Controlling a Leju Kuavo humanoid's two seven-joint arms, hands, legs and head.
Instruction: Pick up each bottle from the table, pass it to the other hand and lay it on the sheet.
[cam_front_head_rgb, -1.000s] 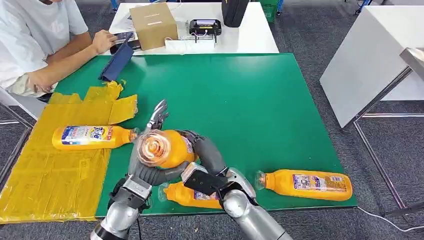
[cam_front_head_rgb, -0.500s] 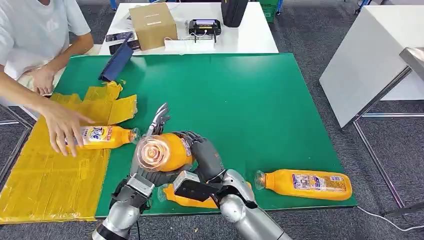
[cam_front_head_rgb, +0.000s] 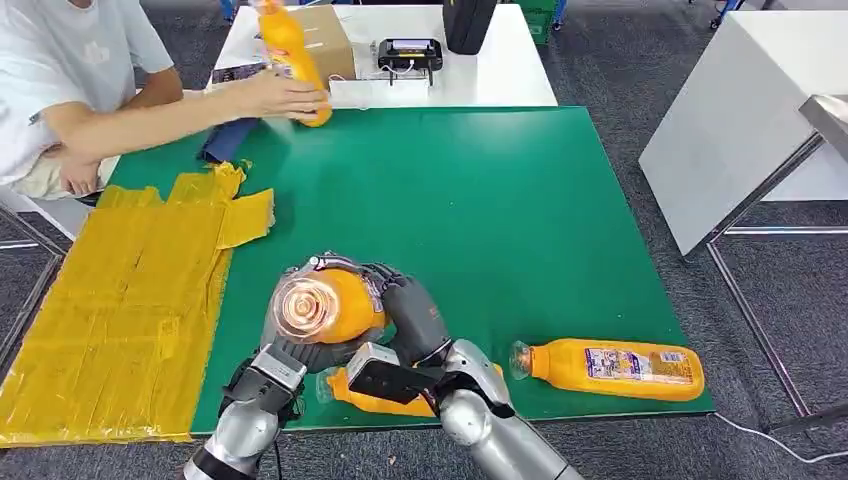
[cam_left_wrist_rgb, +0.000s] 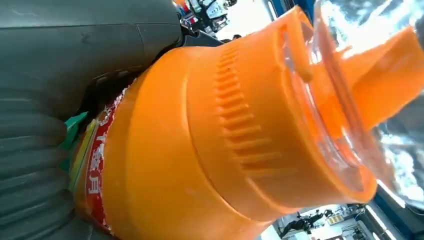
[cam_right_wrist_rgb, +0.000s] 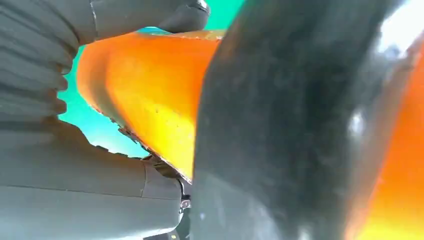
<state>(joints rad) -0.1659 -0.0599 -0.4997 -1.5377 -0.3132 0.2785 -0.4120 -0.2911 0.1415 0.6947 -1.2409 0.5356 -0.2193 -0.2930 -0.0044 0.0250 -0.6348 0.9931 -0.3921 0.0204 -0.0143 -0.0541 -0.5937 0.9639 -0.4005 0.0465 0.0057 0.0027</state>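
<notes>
I see the crinkled yellow sheet (cam_front_head_rgb: 110, 330) on the green surface (cam_front_head_rgb: 480, 200). My left hand (cam_front_head_rgb: 290, 350) and right hand (cam_front_head_rgb: 410, 310) both grip the glossy orange held bottle (cam_front_head_rgb: 330, 305), clear ribbed cap toward me, above the surface. Two more bottles lie flat: near bottle (cam_front_head_rgb: 380, 395), right bottle (cam_front_head_rgb: 610, 368).

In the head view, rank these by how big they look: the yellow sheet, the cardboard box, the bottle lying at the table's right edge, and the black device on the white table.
1. Yellow sheet, by far the largest.
2. Bottle at the right edge.
3. Cardboard box; it sits farther from the camera and a raised bottle partly hides it, so its place against the bottle is unsure.
4. Black device.
</notes>
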